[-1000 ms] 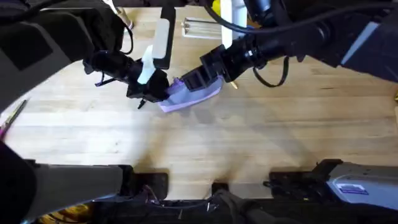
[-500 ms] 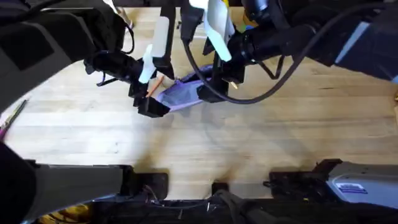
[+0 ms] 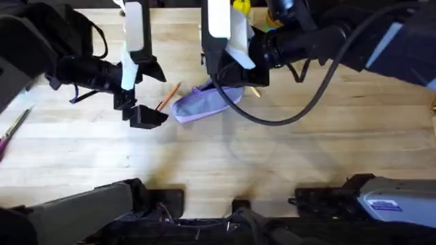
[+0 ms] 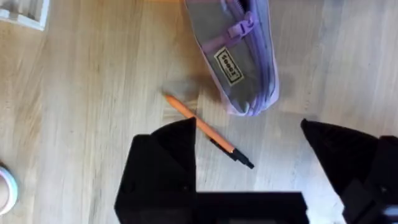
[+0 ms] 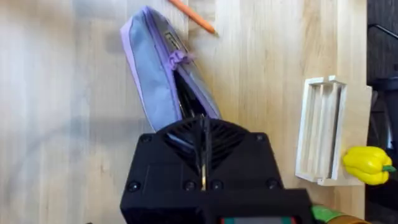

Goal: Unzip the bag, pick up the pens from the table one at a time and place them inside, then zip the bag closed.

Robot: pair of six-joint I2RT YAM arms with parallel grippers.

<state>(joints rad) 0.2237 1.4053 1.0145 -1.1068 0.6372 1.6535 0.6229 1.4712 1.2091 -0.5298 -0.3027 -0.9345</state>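
My left hand (image 4: 249,180) is wide open over the orange pen (image 4: 208,132); right hand (image 5: 203,146) pinched closed above the bag (image 5: 163,78) (zip partly open). Risk: pen rolls off the worktop (image 3: 272,156) grain mid-grasp.

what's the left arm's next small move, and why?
Probably lower the open left claw onto the orange pen and close. The pen lies on the table beside the bag, apart from it, and the claw hovers just over it.

The soft lavender fabric pouch (image 5: 163,74) was partly hidden behind the black right gripper (image 5: 203,152), whose fingers seemed closed together.
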